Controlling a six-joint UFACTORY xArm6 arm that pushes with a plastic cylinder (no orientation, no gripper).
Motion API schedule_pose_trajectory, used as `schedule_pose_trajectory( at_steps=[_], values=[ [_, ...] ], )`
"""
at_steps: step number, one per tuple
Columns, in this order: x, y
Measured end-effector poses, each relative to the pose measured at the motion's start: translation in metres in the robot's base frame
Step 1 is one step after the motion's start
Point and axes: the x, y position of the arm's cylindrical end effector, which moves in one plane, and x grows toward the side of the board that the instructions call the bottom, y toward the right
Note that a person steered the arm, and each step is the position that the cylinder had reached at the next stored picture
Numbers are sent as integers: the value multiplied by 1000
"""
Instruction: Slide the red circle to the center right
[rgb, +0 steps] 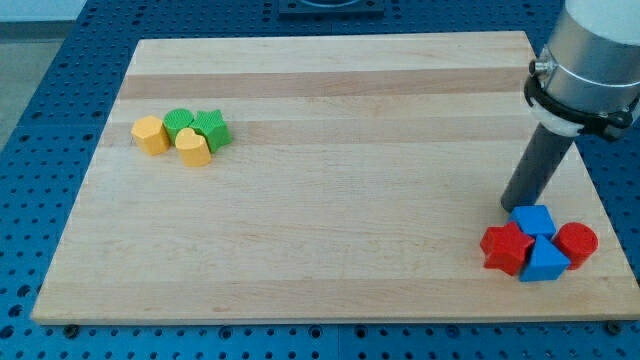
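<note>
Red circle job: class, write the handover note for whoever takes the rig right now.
My tip: down on the board, just above the blue block at the top of the bottom-right cluster.
Red circle: right end of that cluster, beside the blue triangle-like block; another red block sits on the cluster's left.
Yellow and green blocks: grouped top left, not involved.
Done: nothing visible yet.
Left: push the red circle up the view to centre right.

Bright, even overhead light, sharp focus throughout, faint soft shadows under the blocks, no glare or blur.
</note>
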Motion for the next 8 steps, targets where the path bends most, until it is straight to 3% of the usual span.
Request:
schedule_pose_trajectory(
  at_steps=[2,3,5,7,8],
  values=[
    [-19,23],
    [-19,72],
    [16,135],
    [80,116],
    [90,82]
  ],
)
